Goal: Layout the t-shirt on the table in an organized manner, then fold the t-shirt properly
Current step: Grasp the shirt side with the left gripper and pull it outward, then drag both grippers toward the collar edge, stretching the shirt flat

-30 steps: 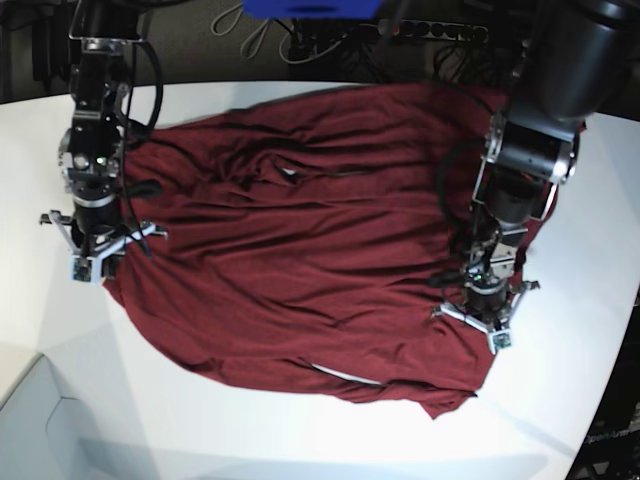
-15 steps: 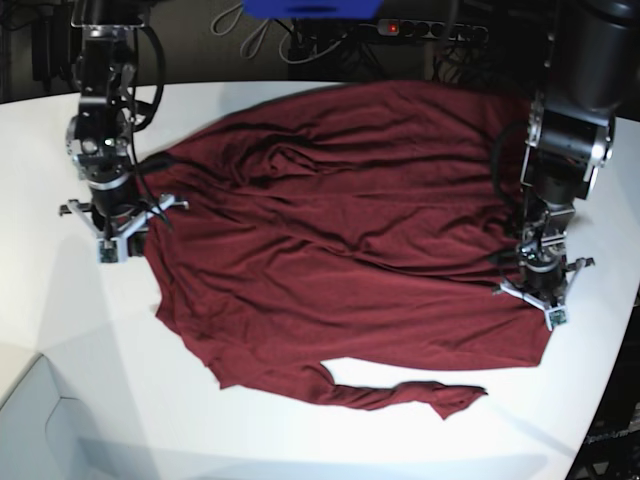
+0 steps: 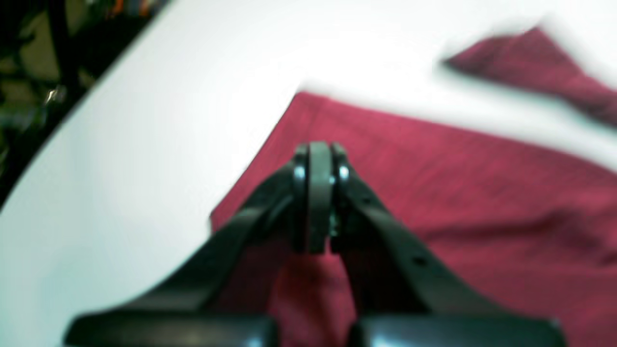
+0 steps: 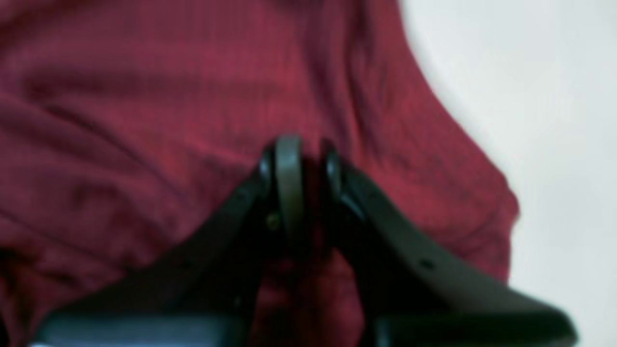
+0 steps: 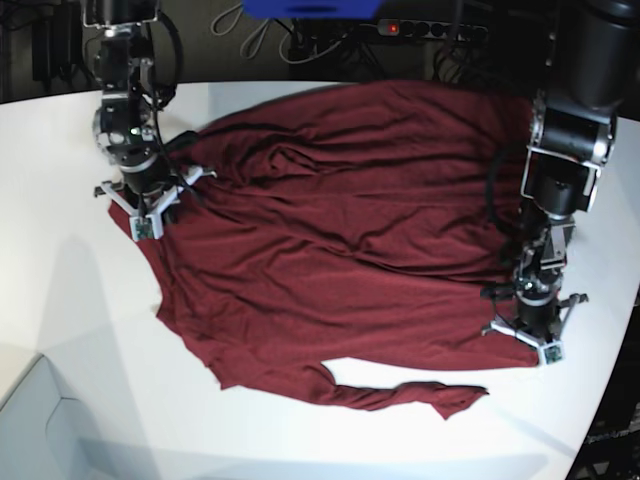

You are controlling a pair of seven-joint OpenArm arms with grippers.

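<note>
The dark maroon t-shirt (image 5: 340, 240) lies spread and wrinkly across the white table (image 5: 60, 330). A twisted sleeve (image 5: 400, 395) trails along its near edge. My left gripper (image 5: 528, 335) is at the shirt's near right corner, shut just above the cloth. In the left wrist view its fingertips (image 3: 315, 154) are pressed together over the t-shirt (image 3: 482, 193), beside bare table (image 3: 144, 120). My right gripper (image 5: 140, 212) is at the shirt's far left edge. The right wrist view shows it (image 4: 303, 154) shut on a pinch of the t-shirt (image 4: 144, 96), with table (image 4: 554, 96) to the right.
A power strip with cables (image 5: 430, 30) and a blue object (image 5: 310, 8) sit behind the table's far edge. The curved table edge (image 5: 615, 400) runs close to my left arm. A pale ledge (image 5: 40, 420) lies at the near left corner.
My left gripper has dragged the shirt wider to the right. My right gripper moved toward the far side, and my left moved to the right and then nearer. A sleeve has come out along the near edge.
</note>
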